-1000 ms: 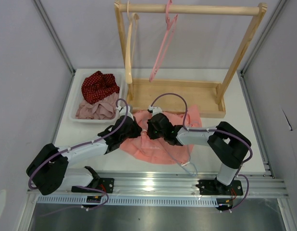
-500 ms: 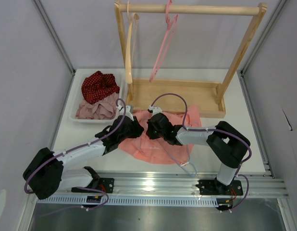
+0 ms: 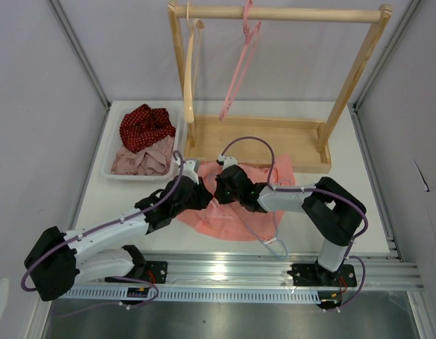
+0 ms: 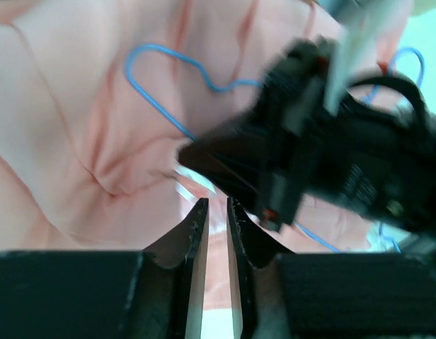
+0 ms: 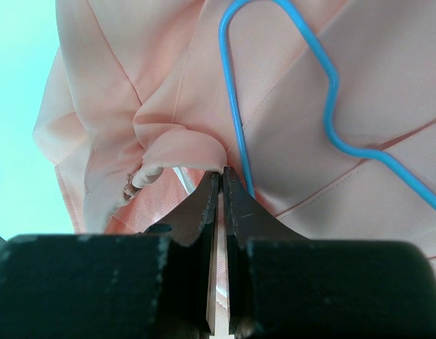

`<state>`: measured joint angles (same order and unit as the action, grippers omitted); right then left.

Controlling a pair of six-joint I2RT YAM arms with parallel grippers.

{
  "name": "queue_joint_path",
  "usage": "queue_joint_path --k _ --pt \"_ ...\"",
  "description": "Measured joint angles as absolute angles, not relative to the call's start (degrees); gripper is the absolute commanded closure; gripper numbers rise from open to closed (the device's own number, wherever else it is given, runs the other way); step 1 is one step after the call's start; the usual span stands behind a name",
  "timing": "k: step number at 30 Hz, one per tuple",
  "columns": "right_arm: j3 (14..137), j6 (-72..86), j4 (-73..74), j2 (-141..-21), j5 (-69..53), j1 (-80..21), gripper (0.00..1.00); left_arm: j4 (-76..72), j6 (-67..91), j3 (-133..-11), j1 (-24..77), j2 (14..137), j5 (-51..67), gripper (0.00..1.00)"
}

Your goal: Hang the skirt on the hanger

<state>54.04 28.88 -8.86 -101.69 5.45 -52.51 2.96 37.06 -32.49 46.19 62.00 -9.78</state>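
The salmon-pink skirt point(image 3: 232, 219) lies spread on the table in front of the rack. Across it lies the thin pale blue hanger point(image 3: 273, 243); its wire point(image 5: 235, 106) curves just beyond my right fingertips. My right gripper point(image 5: 221, 171) is shut on a raised fold of the skirt point(image 5: 176, 145) at its left edge. My left gripper point(image 4: 216, 205) hovers over the skirt point(image 4: 84, 120) with its jaws a narrow gap apart and nothing between them. It sits close beside the right gripper's black body point(image 4: 331, 155). The hanger hook point(image 4: 168, 63) shows beyond it. From above, both grippers meet at the skirt's upper left point(image 3: 211, 187).
A white tray point(image 3: 109, 169) at the back left holds a red dotted cloth point(image 3: 144, 127) and a mauve cloth point(image 3: 140, 161). Behind the skirt stands a wooden rack point(image 3: 274, 13) with a base board point(image 3: 260, 141), carrying a pink hanger point(image 3: 239, 63) and a wooden hanger point(image 3: 190, 70).
My left gripper has gone from shut to slightly open and its arm has drawn back a little toward the front edge and lifted. The right gripper stays pinched on the fold.
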Motion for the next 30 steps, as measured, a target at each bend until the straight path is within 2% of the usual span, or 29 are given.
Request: queue_joint_path --k 9,12,22,30 --pt "54.0 28.9 -8.9 -101.7 5.0 -52.4 1.00 3.9 40.7 -32.1 55.4 63.0 -15.3 0.74" --pt "54.1 28.9 -8.8 -101.7 4.9 -52.4 1.00 3.1 41.5 -32.0 55.8 65.9 -17.5 0.69" --pt "54.8 29.6 -8.8 -102.7 1.3 -50.9 1.00 -2.6 39.8 -31.9 55.9 76.1 -20.5 0.61" --pt "54.8 30.0 -8.7 -102.8 -0.5 -50.2 1.00 -5.4 37.4 -32.0 55.9 79.0 -22.4 0.63"
